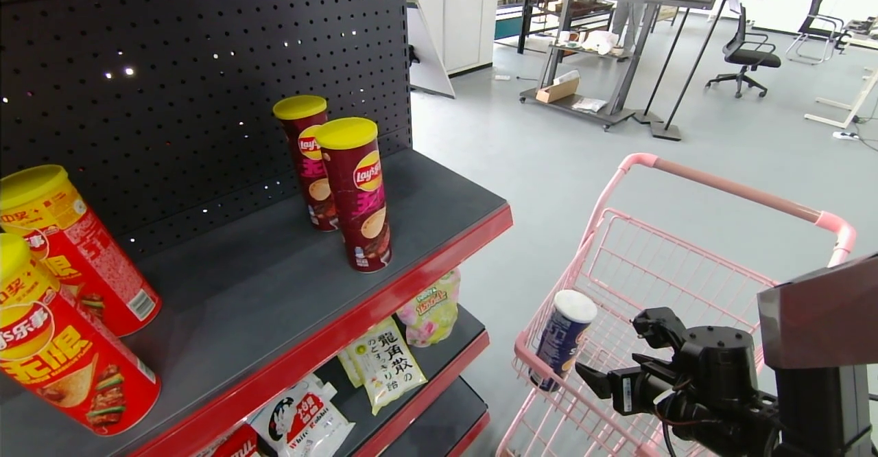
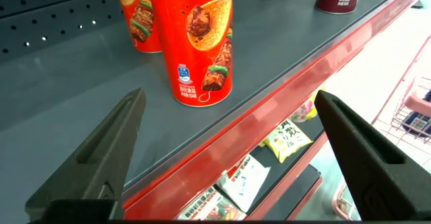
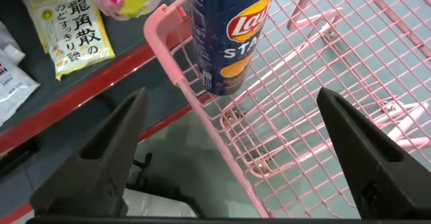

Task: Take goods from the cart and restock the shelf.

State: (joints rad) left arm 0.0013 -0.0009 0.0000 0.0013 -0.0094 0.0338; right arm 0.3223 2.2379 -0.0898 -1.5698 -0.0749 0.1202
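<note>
Logged blue can (image 1: 564, 337) standing in a corner of the pink cart (image 1: 720, 189), lower centre of head frame, close against the rim wire. Read right tool (image 3: 229, 163) as spread apart, empty, near the can. Read left tool (image 2: 222, 157) as also apart, empty, over the shelf (image 2: 81, 109) edge. Judged risks:
- snagging a finger on the cart rim
- toppling the can with an off-centre close
</note>
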